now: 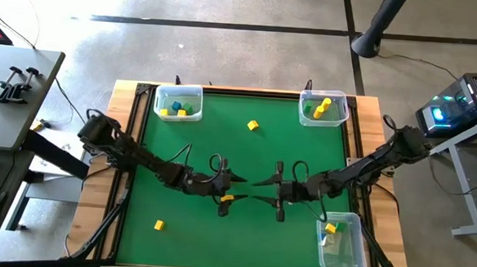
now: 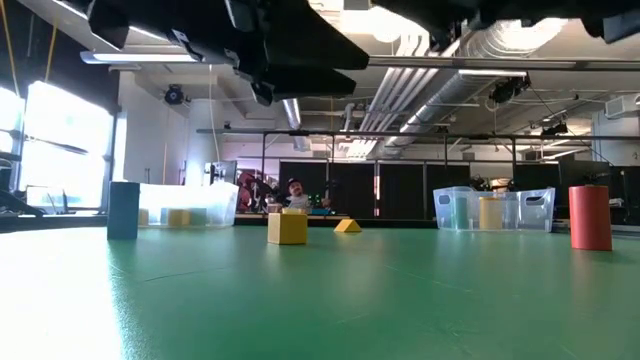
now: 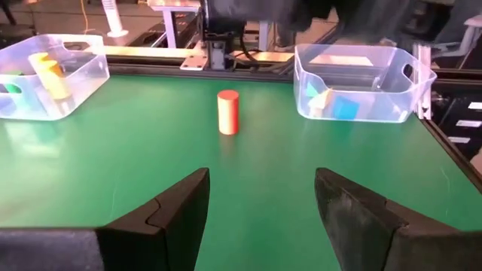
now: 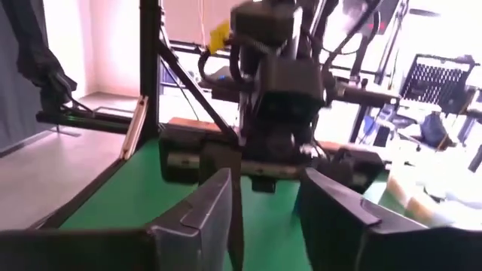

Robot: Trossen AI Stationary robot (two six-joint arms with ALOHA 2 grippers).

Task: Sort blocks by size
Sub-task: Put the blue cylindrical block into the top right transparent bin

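My left gripper (image 1: 238,181) (image 3: 260,196) and my right gripper (image 1: 262,184) (image 4: 263,203) hang over the middle of the green table (image 1: 213,140), tips facing each other and a little apart. Both are open with nothing between their fingers. A yellow block (image 1: 228,198) (image 2: 287,226) rests on the mat beneath the left gripper. Another yellow block (image 1: 253,125) (image 2: 347,226) lies toward the far edge, and a third (image 1: 159,224) near the front left. An orange cylinder (image 3: 228,112) (image 2: 590,217) stands upright on the mat ahead of the left gripper.
Clear bins holding blocks stand at the far left corner (image 1: 179,102), the far right corner (image 1: 323,108) and the near right corner (image 1: 339,241). A blue cylinder (image 2: 123,210) stands upright on the left side of the mat. A raised frame (image 1: 131,144) runs round the table.
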